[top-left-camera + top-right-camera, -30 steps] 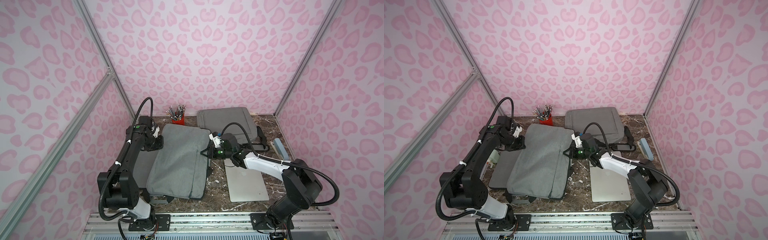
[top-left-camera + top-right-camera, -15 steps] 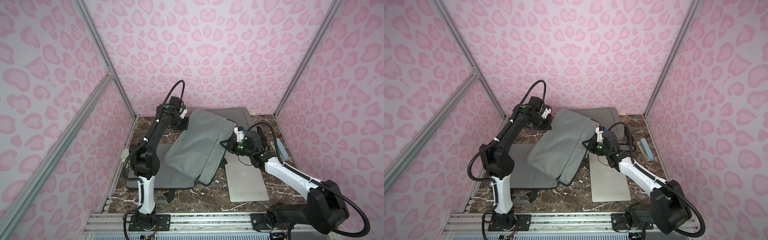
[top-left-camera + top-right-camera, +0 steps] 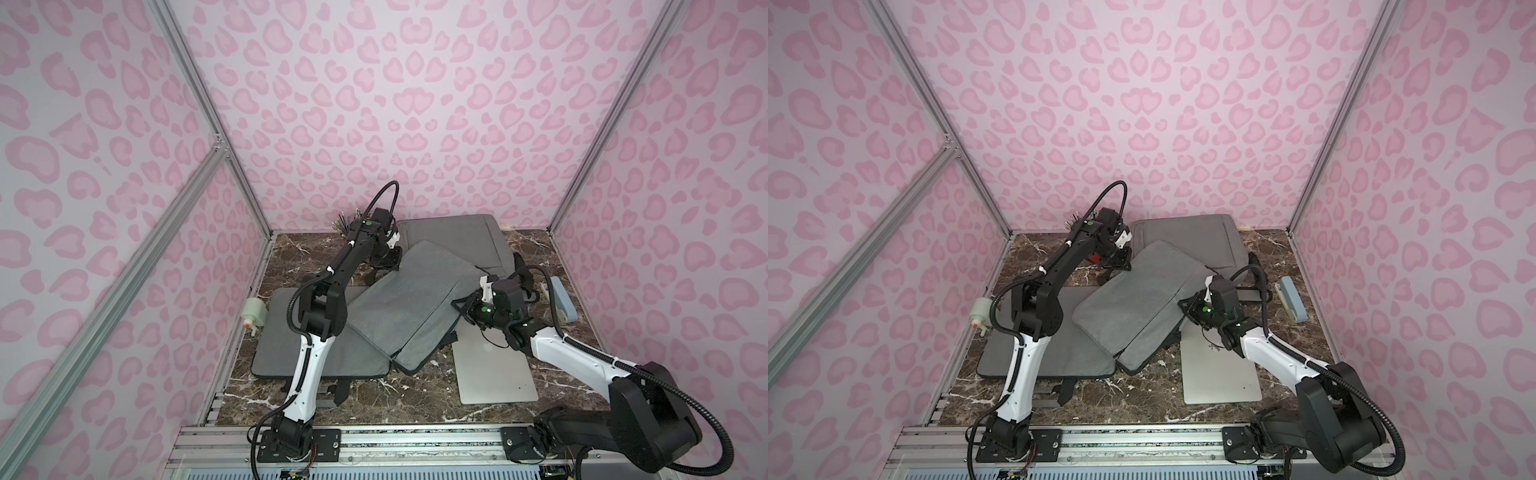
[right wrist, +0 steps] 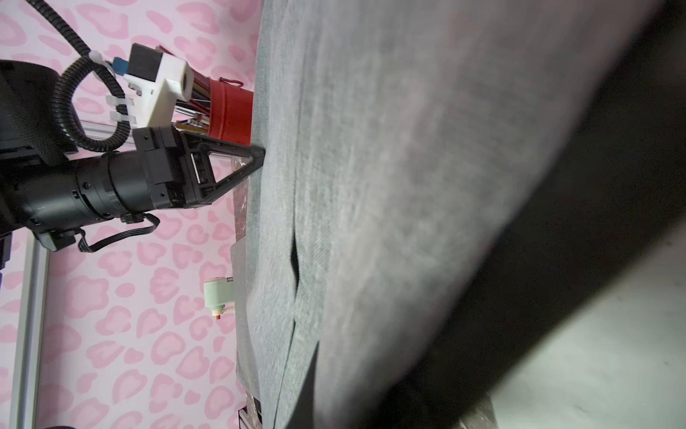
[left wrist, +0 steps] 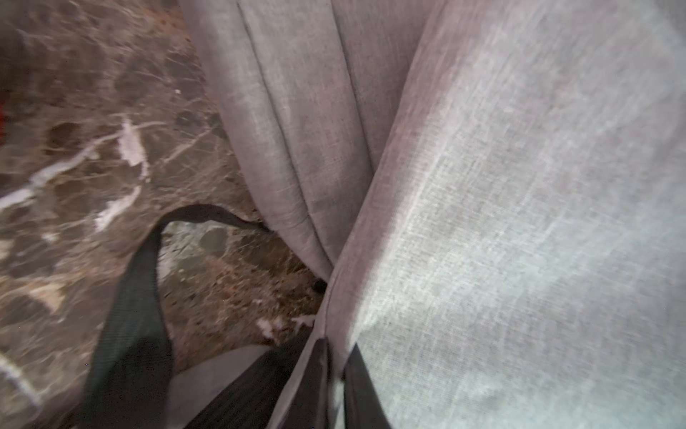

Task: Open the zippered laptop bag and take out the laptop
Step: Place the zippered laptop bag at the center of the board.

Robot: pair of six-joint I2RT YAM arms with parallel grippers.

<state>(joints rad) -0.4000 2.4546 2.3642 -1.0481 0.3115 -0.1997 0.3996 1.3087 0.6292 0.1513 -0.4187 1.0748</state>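
Over the table (image 3: 409, 395), laptop bag (image 3: 415, 307) pinched by left gripper (image 3: 390, 266), right gripper (image 3: 463, 309) (both clenched)

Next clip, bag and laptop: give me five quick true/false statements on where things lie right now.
1. The middle bag lies tilted across another bag. True.
2. The laptop lies outside the bags. True.
3. The red cup is at the front rail. False: it is at the back wall.
4. The right gripper is at the far-left bag. False: it is at the middle bag's edge.
5. A third bag lies at the back. True.
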